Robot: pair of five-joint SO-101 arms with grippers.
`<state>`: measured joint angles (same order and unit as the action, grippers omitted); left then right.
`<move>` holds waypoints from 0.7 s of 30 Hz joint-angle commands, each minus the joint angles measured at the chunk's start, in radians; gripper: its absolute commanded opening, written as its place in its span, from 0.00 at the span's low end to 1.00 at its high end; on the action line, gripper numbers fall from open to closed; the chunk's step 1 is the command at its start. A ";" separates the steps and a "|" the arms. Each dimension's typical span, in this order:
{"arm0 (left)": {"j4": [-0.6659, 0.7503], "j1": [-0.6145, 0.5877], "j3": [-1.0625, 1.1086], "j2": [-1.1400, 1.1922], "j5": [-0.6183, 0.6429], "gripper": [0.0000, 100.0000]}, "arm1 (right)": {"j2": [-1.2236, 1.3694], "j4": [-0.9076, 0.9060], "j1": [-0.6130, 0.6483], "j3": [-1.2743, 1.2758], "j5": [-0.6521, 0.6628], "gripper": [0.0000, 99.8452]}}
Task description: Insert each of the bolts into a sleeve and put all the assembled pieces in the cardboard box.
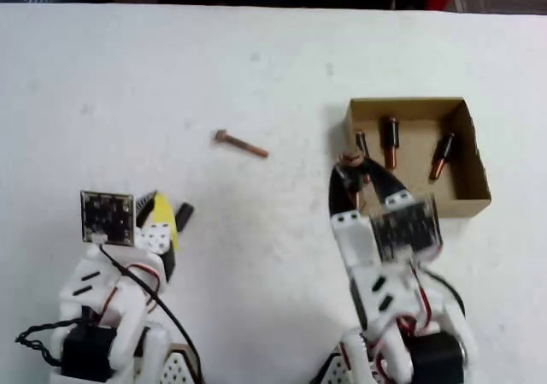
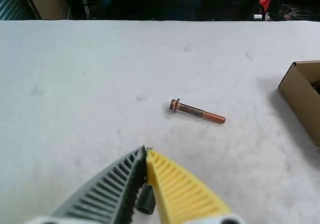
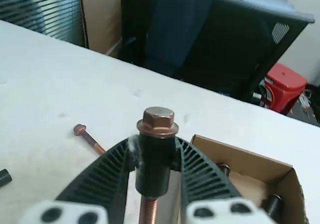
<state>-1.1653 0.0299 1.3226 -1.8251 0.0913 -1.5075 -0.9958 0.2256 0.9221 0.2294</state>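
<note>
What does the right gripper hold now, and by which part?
A bolt already in its black sleeve; the right gripper clamps the sleeve, with the bolt's head above.

copper bolt (image 1: 242, 144), black sleeve (image 3: 155, 159), brown cardboard box (image 1: 408, 104), grey-and-yellow ridged left pincer (image 2: 146, 150)

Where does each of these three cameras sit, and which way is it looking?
High view: fixed above, looking down on the table, loose bolt and cardboard box; the left arm and right arm show at the bottom.
Left wrist view: on the left arm, facing the loose bolt; its left gripper shows, shut and empty, by a loose sleeve.
Right wrist view: on the right arm, facing the box; its right gripper shows, shut on an assembled piece.
Shared: all three show the loose bolt and the box.
</note>
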 commanded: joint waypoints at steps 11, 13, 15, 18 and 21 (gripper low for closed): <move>-0.037 -0.008 0.049 -0.004 -0.008 0.02 | 0.671 0.275 -0.220 -0.192 0.018 0.02; -0.035 -0.008 0.074 -0.004 -0.009 0.02 | 0.745 0.294 -0.225 -0.221 0.018 0.02; -0.034 -0.008 0.091 -0.004 -0.009 0.02 | 0.816 0.300 -0.234 -0.252 0.018 0.02; -0.034 -0.008 0.097 -0.004 -0.009 0.02 | 0.911 0.300 -0.259 -0.311 0.018 0.02; -0.038 -0.008 0.098 -0.004 -0.009 0.02 | 1.013 0.300 -0.286 -0.367 0.018 0.02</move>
<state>-1.1976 0.0284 1.4239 -1.8205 0.0913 -0.5485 -0.7319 -0.0338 0.6613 0.2294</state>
